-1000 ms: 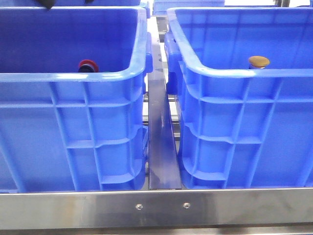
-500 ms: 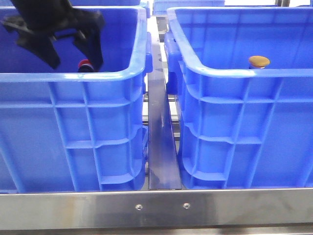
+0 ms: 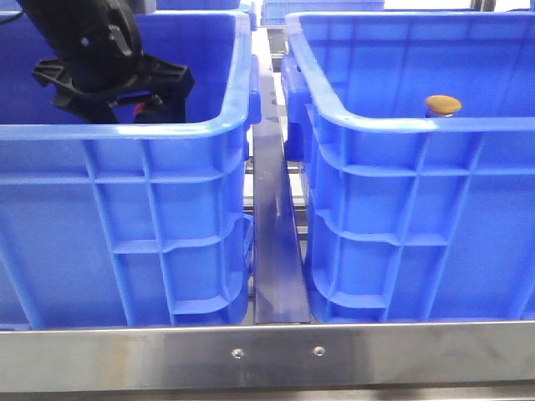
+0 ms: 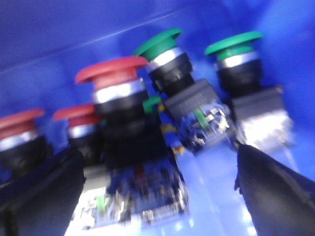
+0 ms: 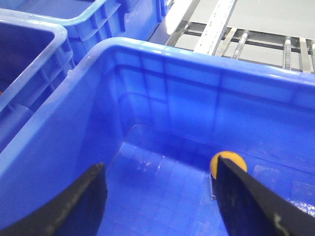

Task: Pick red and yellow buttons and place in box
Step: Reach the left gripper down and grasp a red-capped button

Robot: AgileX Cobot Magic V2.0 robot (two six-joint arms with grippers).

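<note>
While I watch the front view, the left gripper sits low inside the left blue crate, fingers spread wide to either side of a red button that peeks just over the near rim. I can't tell if either finger touches it. The right blue crate stands beside the left one, a metal rail between them, steel frame bar across the front. Yellow button shows just above the right crate's near rim, inside it. Right gripper isn't visible here

Left wrist view, blurry: left gripper fingers wide apart, dark pads at both lower corners. Between them stands a red button with a chrome collar, black body and wired contact block. Two more red-capped ones stand to one side, two green-capped buttons to the other and further back. All sit on the crate floor against the blue wall. Nothing is gripped

Right wrist view: right gripper hangs over the crate interior, fingers wide, holding nothing. Yellow button sits on the floor near the far wall, partly hidden behind one finger. I can't tell if they touch. Another blue crate's rim lies beyond, with roller track behind
</note>
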